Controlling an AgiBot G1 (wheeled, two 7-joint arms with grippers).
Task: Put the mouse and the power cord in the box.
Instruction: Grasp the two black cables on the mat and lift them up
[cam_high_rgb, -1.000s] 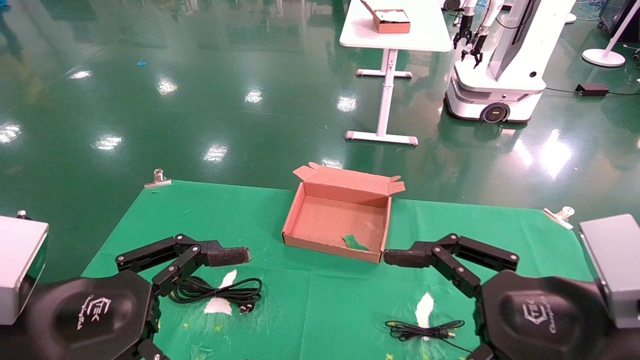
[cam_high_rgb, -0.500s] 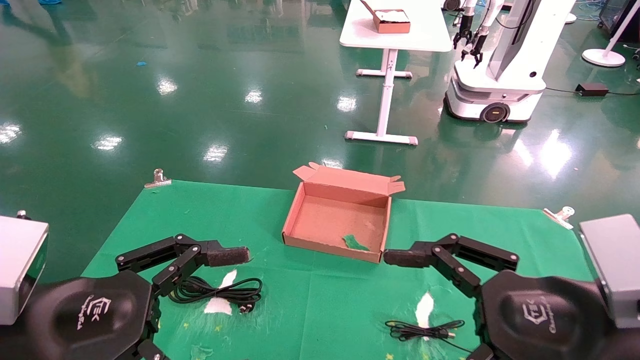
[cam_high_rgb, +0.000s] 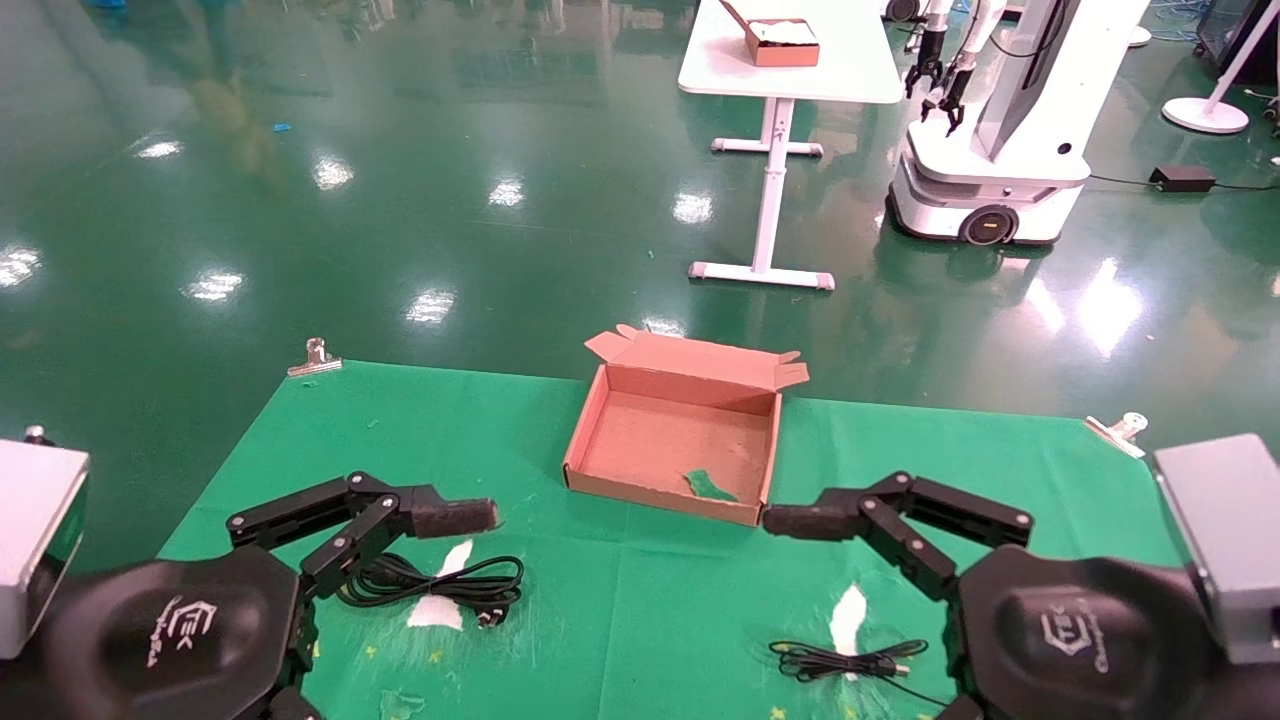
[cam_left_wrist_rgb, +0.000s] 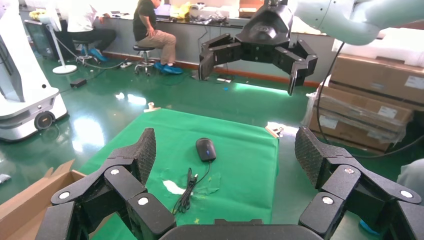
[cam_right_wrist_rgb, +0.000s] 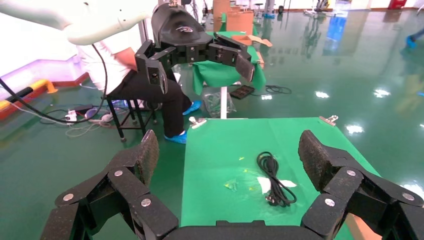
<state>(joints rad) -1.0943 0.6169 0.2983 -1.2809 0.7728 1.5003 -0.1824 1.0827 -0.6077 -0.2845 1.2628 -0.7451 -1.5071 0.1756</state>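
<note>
The open brown box (cam_high_rgb: 590, 440) sits mid-table on the green cloth, a green scrap (cam_high_rgb: 712, 486) on its floor. The power cord (cam_high_rgb: 430, 580) lies coiled at the front left, just below my left gripper (cam_high_rgb: 455, 515); the right wrist view shows the power cord (cam_right_wrist_rgb: 275, 177) too. In the head view only the mouse's thin cable (cam_high_rgb: 845, 660) shows, beside my right gripper (cam_high_rgb: 800, 520). The black mouse (cam_left_wrist_rgb: 205, 149) and its cable (cam_left_wrist_rgb: 187, 190) appear in the left wrist view. The left gripper (cam_left_wrist_rgb: 227, 150) and right gripper (cam_right_wrist_rgb: 230, 152) hover open and hold nothing.
Metal clips (cam_high_rgb: 315, 357) (cam_high_rgb: 1118, 430) pin the cloth's far corners. White patches (cam_high_rgb: 440, 605) (cam_high_rgb: 850, 620) mark the cloth near each cable. Beyond the table stand a white desk (cam_high_rgb: 790, 70) with a small box (cam_high_rgb: 783, 42) and another robot (cam_high_rgb: 985, 150).
Both arms have sunk very slightly in the head view. Nothing on the table has moved.
</note>
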